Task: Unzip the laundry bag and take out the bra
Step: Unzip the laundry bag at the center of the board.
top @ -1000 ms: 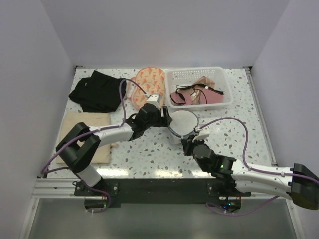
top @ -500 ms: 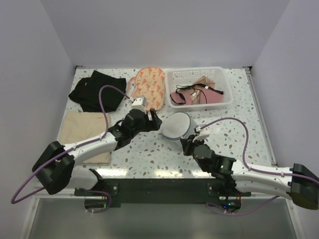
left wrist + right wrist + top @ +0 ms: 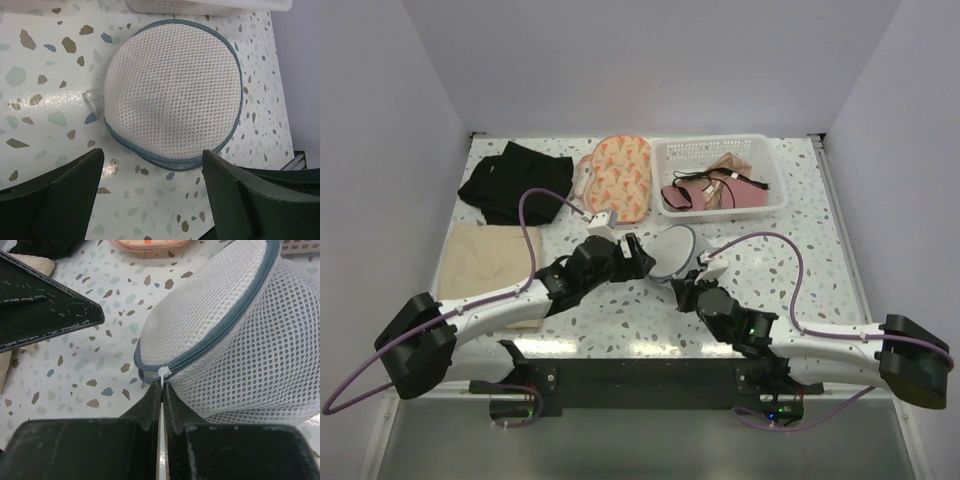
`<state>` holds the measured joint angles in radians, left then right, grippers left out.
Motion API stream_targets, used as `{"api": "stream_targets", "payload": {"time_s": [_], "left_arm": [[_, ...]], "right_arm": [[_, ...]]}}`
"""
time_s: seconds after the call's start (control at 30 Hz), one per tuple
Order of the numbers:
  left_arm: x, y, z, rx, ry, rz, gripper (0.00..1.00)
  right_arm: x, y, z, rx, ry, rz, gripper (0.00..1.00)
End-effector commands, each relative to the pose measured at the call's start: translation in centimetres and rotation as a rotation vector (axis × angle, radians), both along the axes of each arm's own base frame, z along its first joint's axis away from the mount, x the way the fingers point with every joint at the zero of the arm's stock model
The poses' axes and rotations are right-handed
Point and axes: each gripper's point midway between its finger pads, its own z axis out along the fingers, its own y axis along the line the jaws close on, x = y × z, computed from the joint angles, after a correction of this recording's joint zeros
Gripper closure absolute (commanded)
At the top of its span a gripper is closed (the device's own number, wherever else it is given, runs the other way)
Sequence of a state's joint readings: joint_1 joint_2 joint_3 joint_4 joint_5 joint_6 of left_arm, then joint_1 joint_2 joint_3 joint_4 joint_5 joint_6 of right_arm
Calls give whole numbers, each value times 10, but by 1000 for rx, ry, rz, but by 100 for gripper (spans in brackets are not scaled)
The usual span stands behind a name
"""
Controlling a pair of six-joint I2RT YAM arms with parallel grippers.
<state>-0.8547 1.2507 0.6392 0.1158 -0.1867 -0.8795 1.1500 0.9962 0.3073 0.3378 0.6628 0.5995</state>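
Right wrist view: right jaws pinched together on small white zip-pull tab (image 3: 164, 372) of round white mesh laundry bag (image 3: 240, 340), lying on speckled surface (image 3: 75, 375). Soft, light, collapses easily (bra unseen). Empty left jaws apart.

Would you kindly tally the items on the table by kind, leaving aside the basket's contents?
Mesh laundry bag: 1
White basket: 1
Loose fabric items: 3 (black garment, tan cloth, orange-patterned piece)
Total: 5
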Motion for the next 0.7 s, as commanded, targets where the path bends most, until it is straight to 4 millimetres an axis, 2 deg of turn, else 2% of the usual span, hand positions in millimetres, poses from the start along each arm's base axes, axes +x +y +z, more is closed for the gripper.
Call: {"api": "stream_targets", "payload": {"time_s": [0.0, 0.4, 0.67], "left_arm": [[-1, -12, 9, -74, -2, 3, 15], [-6, -28, -2, -86, 32, -30, 15], [-3, -24, -7, -61, 35, -2, 15]], "right_arm": [[8, 17, 37, 108, -64, 0, 100], [10, 19, 43, 100, -84, 3, 100], [11, 23, 45, 94, -93, 19, 100]]}}
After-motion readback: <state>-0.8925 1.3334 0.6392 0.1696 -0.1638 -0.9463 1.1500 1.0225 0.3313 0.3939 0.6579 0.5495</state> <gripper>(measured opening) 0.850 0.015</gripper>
